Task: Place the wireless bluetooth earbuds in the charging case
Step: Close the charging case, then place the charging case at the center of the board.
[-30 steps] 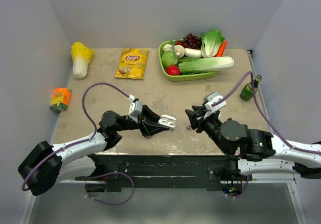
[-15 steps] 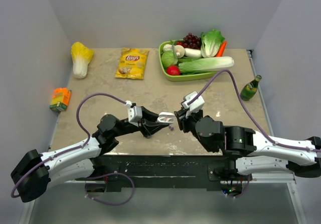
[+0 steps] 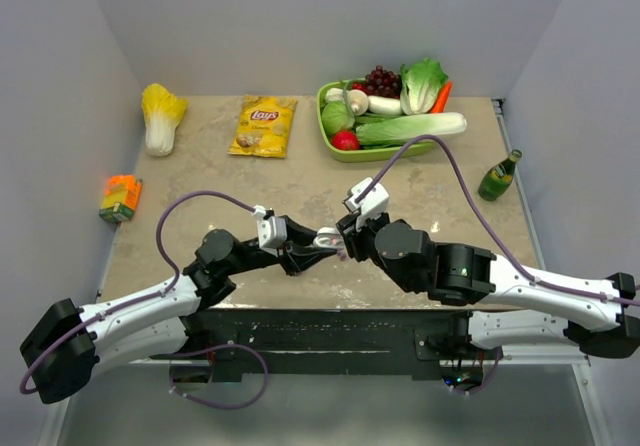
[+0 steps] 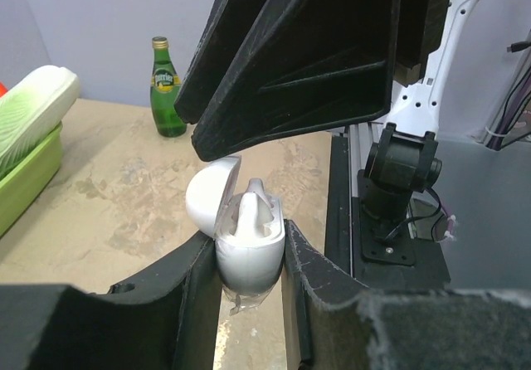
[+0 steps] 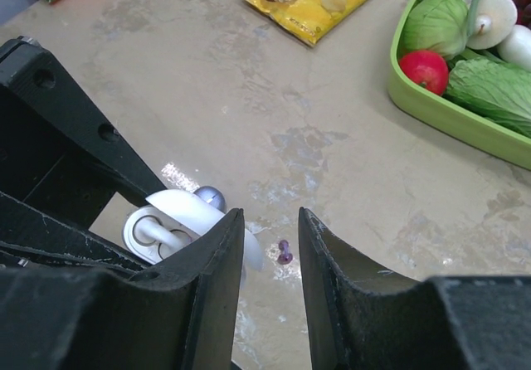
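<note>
- Right gripper [image 5: 270, 231] has swung left up to the charging case [image 4: 247, 258]; its fingers are spread and empty.
- Left gripper [image 3: 320, 242] pinches the open white case near the table's [image 3: 200, 201] front edge, with one white bud [image 4: 251, 211] seated inside.
- Tiny lilac bud [image 5: 284, 252] lies on the table just beyond.
- Green tray [image 3: 372, 153] at the back holds vegetables [image 3: 410, 126].

My left fingers [image 4: 192, 299] are matt black, ridged plastic; the charging case [image 4: 249, 254] is smooth, glossy white plastic; the bench [image 4: 124, 196] looks stone-like, mottled.
</note>
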`<state>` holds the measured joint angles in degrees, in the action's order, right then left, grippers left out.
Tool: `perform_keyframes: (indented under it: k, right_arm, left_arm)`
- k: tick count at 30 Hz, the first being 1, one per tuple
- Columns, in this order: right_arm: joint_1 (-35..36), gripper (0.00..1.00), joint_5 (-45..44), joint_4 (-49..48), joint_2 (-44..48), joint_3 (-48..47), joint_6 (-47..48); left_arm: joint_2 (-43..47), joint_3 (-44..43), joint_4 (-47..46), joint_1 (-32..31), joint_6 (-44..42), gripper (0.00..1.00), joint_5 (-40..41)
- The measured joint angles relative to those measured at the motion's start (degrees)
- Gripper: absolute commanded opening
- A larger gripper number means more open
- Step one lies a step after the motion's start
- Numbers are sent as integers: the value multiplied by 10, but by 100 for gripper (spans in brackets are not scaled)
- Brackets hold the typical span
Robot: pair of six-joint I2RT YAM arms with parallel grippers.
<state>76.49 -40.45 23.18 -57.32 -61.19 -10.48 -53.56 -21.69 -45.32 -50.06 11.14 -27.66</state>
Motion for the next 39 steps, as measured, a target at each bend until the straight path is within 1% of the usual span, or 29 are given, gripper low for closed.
perform_keyframes:
  k: [7,12,17,18,19,23,25,27,30,32,34,39]
  right_arm:
    - [-4,35,35,-1,0,0,5]
    - [-4,36,60,0,0,0,4]
    - [-4,42,53,0,9,3,-1]
    - [-4,46,43,0,14,6,-5]
    - [-4,49,34,-1,21,10,-9]
    - [-12,52,-9,-19,80,51,-33]
    - [-24,52,-21,-27,96,71,-51]
    - [-33,51,-23,-39,97,90,-71]
    - [-34,51,-12,-54,70,119,-100]
    - [-34,50,4,-61,43,145,-118]
    - [-34,50,19,-61,26,174,-133]
    - [-34,50,38,-71,28,203,-158]
  left_arm:
    - [0,0,7,-2,-4,0,2]
    - [0,0,6,-2,-5,0,9]
    - [1,0,7,-2,-5,0,14]
    - [1,0,7,-2,-5,0,18]
    - [2,0,7,-2,-4,0,24]
    - [2,0,9,3,20,0,80]
    - [-10,0,14,29,64,0,114]
    - [-38,-5,29,74,113,0,133]
    - [-122,-31,70,166,210,0,145]
    - [-183,-45,91,211,263,0,145]
    - [-236,-58,115,234,296,0,151]
    - [-312,-105,161,247,309,0,169]
